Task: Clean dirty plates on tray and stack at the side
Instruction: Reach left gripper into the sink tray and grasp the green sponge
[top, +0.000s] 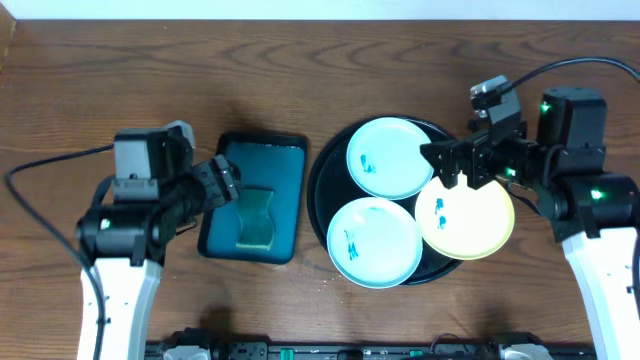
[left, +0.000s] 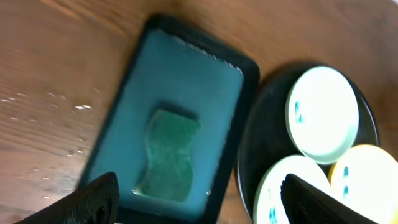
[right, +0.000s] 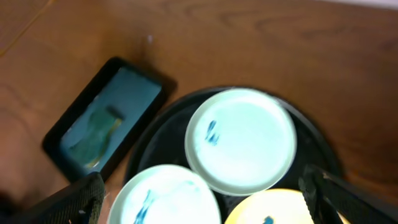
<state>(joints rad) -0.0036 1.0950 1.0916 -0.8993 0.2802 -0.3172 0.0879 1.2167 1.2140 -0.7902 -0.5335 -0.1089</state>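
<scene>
Yellow plate (top: 470, 222) whole overhead, only part of it in wrist views.

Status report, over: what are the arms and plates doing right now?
Left gripper open, at sponge tray edge. Right gripper open, over black tray. Three plates on it, all smeared teal. Nothing blocking.
</scene>
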